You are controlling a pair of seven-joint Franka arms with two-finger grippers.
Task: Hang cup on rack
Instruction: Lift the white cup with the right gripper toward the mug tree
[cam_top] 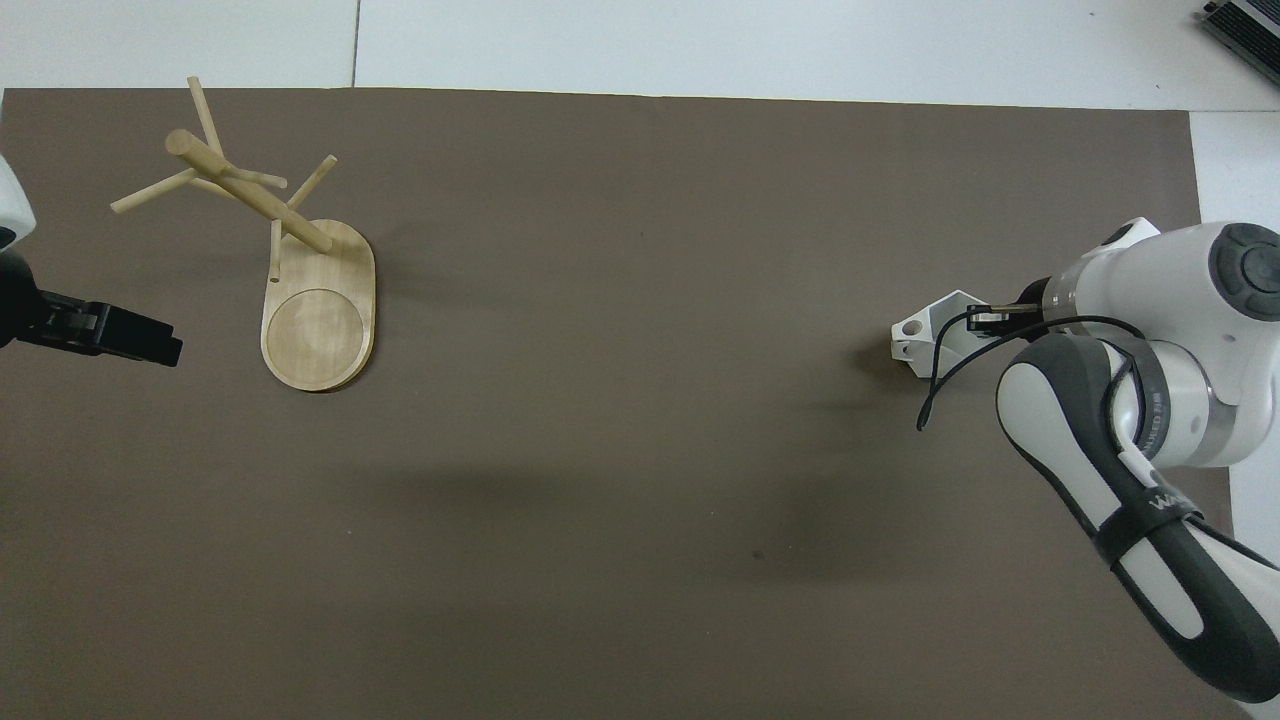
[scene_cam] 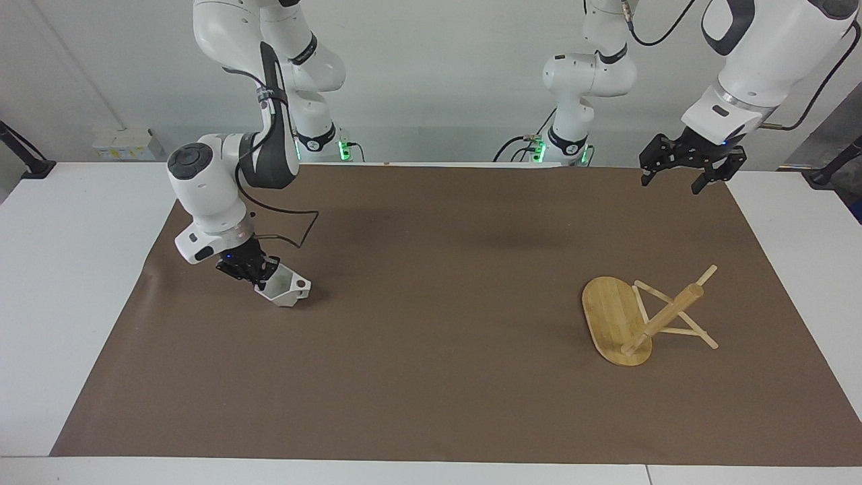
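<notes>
Two arms are at my table, and only one has something in it. My right gripper (scene_cam: 258, 277) is down low over the brown mat (scene_cam: 431, 377), at the right arm's end of the table. Its fingers are squeezed tight on the rim of the cup (scene_cam: 286, 289). That little white cup is tipped over on its side, with its open mouth up against the gripper and its blocky handle with the round hole pointing toward the middle of the table. I cannot tell if the cup's bottom edge touches the mat or hangs just above it.

My left gripper (scene_cam: 675, 180) waits up in the air over the mat's edge at the left arm's end of the table, and its fingers are spread wide with nothing in them.

At that same end of the table, the rack (scene_cam: 616, 320) sits on the mat. Its oval wooden base lies flat, its thick post goes up from one end, and thin stick pegs poke out near the top. Cup and rack are well apart.
</notes>
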